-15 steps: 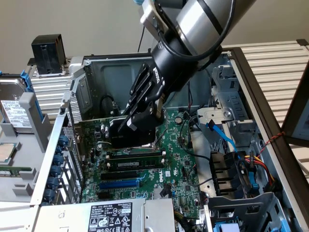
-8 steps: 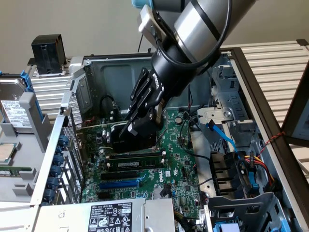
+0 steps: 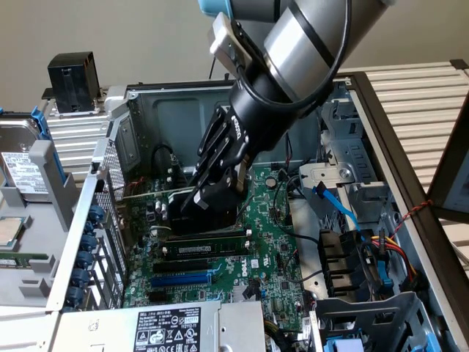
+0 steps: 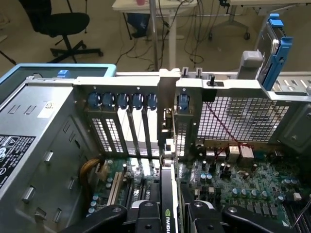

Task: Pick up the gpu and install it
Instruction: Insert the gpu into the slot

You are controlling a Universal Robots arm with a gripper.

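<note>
The gpu (image 3: 212, 207), a black boxy card, sits low over the green motherboard (image 3: 271, 242) inside the open computer case. My gripper (image 3: 214, 192) is shut on it from above, with black fingers (image 3: 220, 147) reaching down each side. In the wrist view the gpu (image 4: 167, 194) is edge-on between my fingers (image 4: 109, 216). Its metal bracket (image 4: 167, 111) stands upright against the case's rear slot panel (image 4: 121, 131), in line with a slot opening. Whether the card's edge is seated in a motherboard slot is hidden.
Thin black RAM sticks (image 3: 205, 246) lie just in front of the card. The power supply (image 3: 168, 328) bounds the near side. Blue and coloured cables (image 3: 344, 209) and a drive cage (image 3: 366, 293) crowd the exterior view's right. A hard drive (image 3: 22, 172) rests outside the case at its left.
</note>
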